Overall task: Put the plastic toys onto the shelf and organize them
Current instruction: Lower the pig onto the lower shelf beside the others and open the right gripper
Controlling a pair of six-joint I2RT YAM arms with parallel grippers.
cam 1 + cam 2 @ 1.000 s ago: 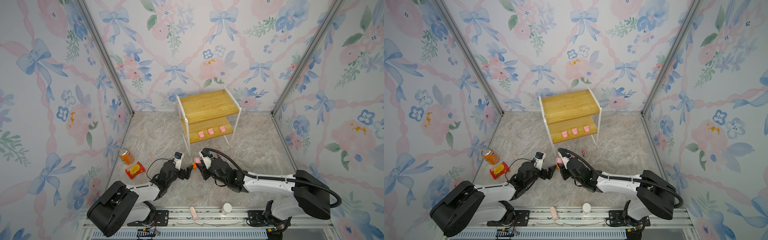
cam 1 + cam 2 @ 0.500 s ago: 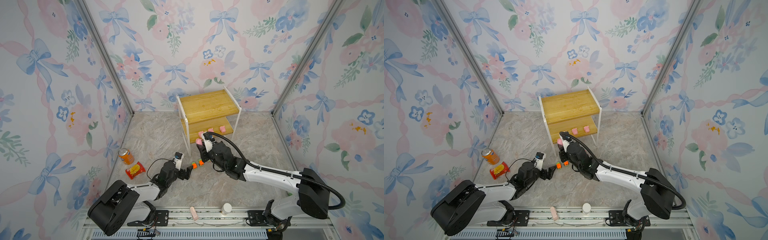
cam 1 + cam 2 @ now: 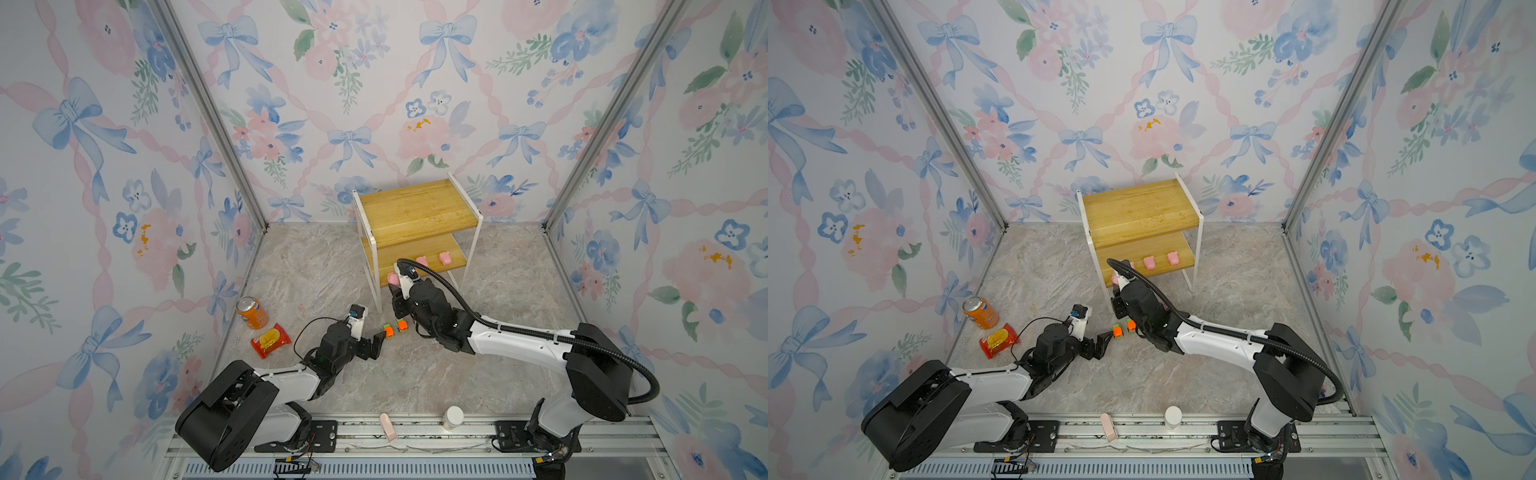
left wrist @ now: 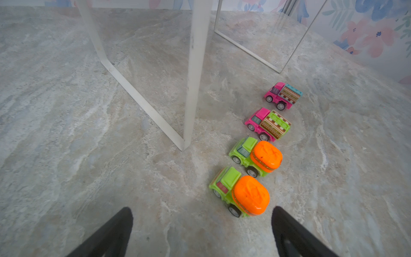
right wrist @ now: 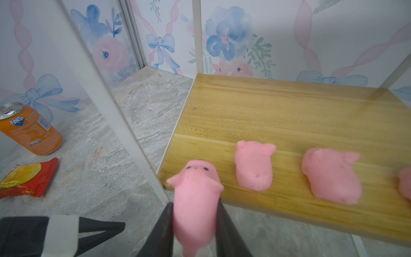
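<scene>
The shelf (image 3: 415, 212) (image 3: 1133, 212) stands at the back; its white leg (image 4: 195, 66) shows in the left wrist view. Three pale-pink pigs (image 5: 253, 169) (image 5: 331, 175) (image 5: 405, 184) lie along the front of the lower board (image 5: 266, 111). My right gripper (image 5: 194, 213) (image 3: 395, 284) is shut on a fourth pig (image 5: 195, 195) (image 3: 392, 277), just off that board's front left corner. My left gripper (image 4: 202, 211) (image 3: 377, 343) is open on the floor. Just beyond it sits an orange-and-green car (image 4: 242, 193), then another (image 4: 258, 158) and two pink cars (image 4: 269, 123) (image 4: 283, 95) in a row.
An orange soda can (image 3: 251, 312) and a red snack bag (image 3: 270, 340) lie by the left wall. A small white bottle (image 3: 453, 417) and a pink block (image 3: 387, 426) sit on the front rail. The shelf's front left leg stands close to the right gripper.
My right gripper has carried the pig from the floor beside the cars up and back to the shelf's lower board. The left arm has stayed still.
</scene>
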